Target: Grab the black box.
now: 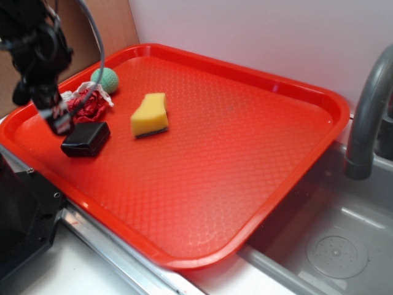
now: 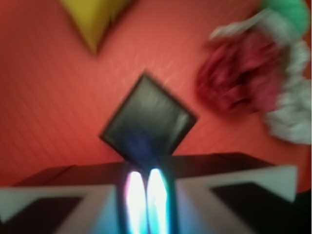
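**Exterior view: gripper low over the black box at the tray's left edge**

Exterior footage gives us a large red plastic tray (image 1: 233, 153) with a diamond-textured floor, resting partly over a grey metal sink (image 1: 331, 246) whose dark curved faucet (image 1: 367, 117) rises at the right. On the tray's left side we see the small flat matte-black rectangular box with rounded corners (image 1: 86, 139), lying flat on the tray floor. Just to its right, apart from it, lies a yellow sponge with a dark underside (image 1: 150, 114). Behind the box sits a crumpled red-and-white cloth (image 1: 89, 104), and a small green textured ball (image 1: 105, 80) lies touching the cloth's far side.

The black robot gripper (image 1: 61, 126) hangs from the arm at the upper left, its tip right at the box's left top edge; we cannot tell from this angle whether it touches the box.

From the wrist view, which is blurred, we see the black box (image 2: 148, 122) turned like a diamond directly ahead of the gripper (image 2: 146, 195), with the sponge's corner (image 2: 92, 19) at the top left, and the cloth (image 2: 239, 78) and ball (image 2: 287, 12) at the right. Two bright glowing strips sit close together at the bottom centre. The jaws stand narrowly open; nothing appears clamped between them
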Action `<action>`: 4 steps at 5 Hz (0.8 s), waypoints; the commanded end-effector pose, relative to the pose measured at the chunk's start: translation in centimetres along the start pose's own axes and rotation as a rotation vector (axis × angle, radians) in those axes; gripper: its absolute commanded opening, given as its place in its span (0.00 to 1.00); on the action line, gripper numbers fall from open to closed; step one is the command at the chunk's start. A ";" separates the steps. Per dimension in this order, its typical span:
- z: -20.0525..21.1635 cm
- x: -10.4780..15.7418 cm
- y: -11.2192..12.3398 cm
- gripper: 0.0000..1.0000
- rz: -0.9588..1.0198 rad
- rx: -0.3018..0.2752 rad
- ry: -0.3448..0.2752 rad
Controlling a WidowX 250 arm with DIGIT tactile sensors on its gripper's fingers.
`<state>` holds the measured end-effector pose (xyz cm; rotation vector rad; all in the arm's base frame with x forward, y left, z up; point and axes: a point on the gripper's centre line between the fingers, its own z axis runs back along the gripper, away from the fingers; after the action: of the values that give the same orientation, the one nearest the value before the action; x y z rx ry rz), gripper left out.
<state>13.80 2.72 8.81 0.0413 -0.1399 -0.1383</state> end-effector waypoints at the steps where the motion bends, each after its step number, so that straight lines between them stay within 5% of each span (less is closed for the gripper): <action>1: 1.8 2.3 -0.9 1.00 0.157 0.087 -0.013; 2: 1.2 1.6 -0.5 1.00 0.399 0.138 0.027; 4: -2.1 -0.1 0.4 1.00 0.749 0.100 0.011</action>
<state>13.71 3.32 6.24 0.0920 -0.1171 0.6040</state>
